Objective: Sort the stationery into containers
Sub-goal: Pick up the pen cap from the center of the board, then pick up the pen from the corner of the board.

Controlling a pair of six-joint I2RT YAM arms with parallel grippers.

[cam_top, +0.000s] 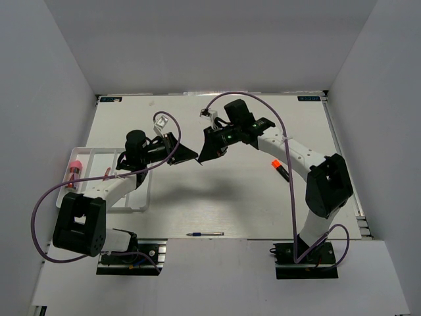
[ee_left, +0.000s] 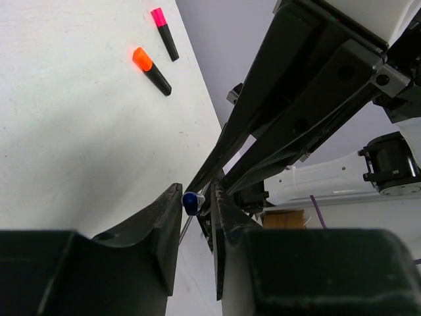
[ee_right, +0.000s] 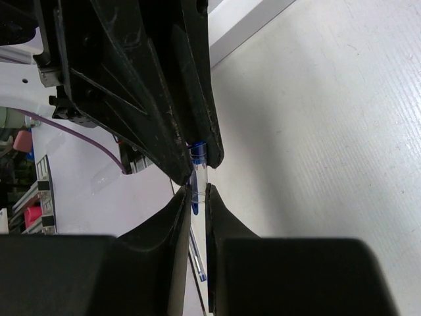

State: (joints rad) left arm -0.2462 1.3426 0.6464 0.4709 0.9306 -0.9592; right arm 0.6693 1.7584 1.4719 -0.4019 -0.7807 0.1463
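Both grippers meet in mid-air over the middle of the table. My right gripper [ee_right: 197,194] is shut on the clear barrel of a blue pen [ee_right: 199,168]. My left gripper [ee_left: 196,194] is closing around the same pen's blue cap end [ee_left: 191,202]. In the top view the left gripper [cam_top: 195,158] and right gripper [cam_top: 202,157] touch tip to tip, and the pen is partly hidden between them. The white divided tray [cam_top: 141,204] lies at the left and holds a pink-capped tube [cam_top: 74,170].
An orange-capped highlighter [cam_top: 279,169] lies on the table under the right arm, also in the left wrist view [ee_left: 151,70] beside a pink-capped highlighter [ee_left: 164,33]. A second blue pen [cam_top: 205,234] lies at the front edge between the arm bases.
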